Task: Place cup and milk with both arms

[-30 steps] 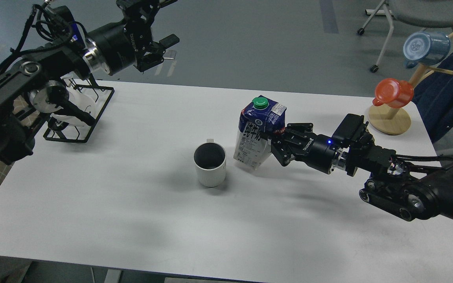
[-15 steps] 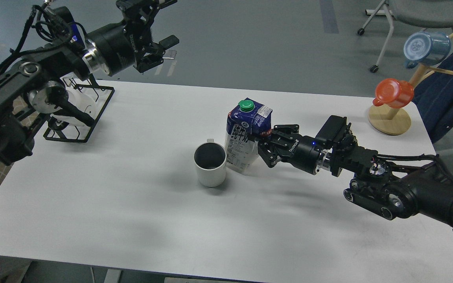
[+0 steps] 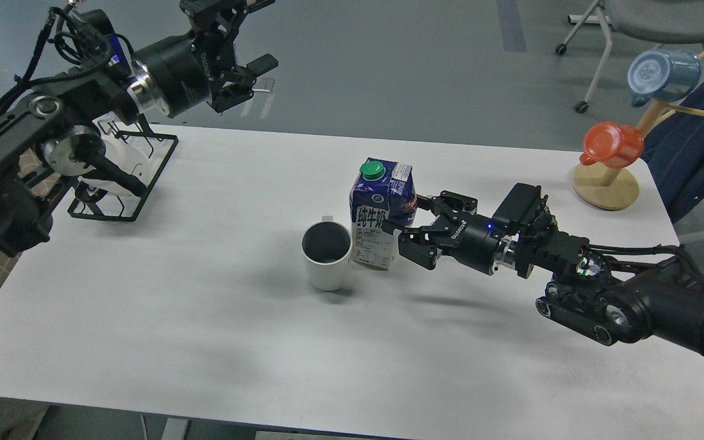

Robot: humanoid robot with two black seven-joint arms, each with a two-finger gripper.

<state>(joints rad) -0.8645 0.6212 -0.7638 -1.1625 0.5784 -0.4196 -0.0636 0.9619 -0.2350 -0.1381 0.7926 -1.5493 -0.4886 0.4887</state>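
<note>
While the near half of the white table point(image 3: 205, 342) lies bare, two things stand close together past the middle. First comes the cup point(image 3: 326, 255), white outside and dark inside, standing upright. Just beside it, on its right and a bit farther back, stands the milk point(image 3: 381, 211), upright, with its green cap on top. They look like they almost touch.

From the right comes the right gripper point(image 3: 410, 229). Its fingers are spread apart on either side of the carton's right side, and they do not seem to squeeze it.

Farther back on the right edge sits a wooden mug stand point(image 3: 605, 186) holding an orange-red cup point(image 3: 613, 144) and a blue mug point(image 3: 660, 74), well apart from the milk.

On the far left edge is a black wire rack point(image 3: 126, 177). High above it hangs the left gripper point(image 3: 248, 76), fingers apart and holding nothing.
</note>
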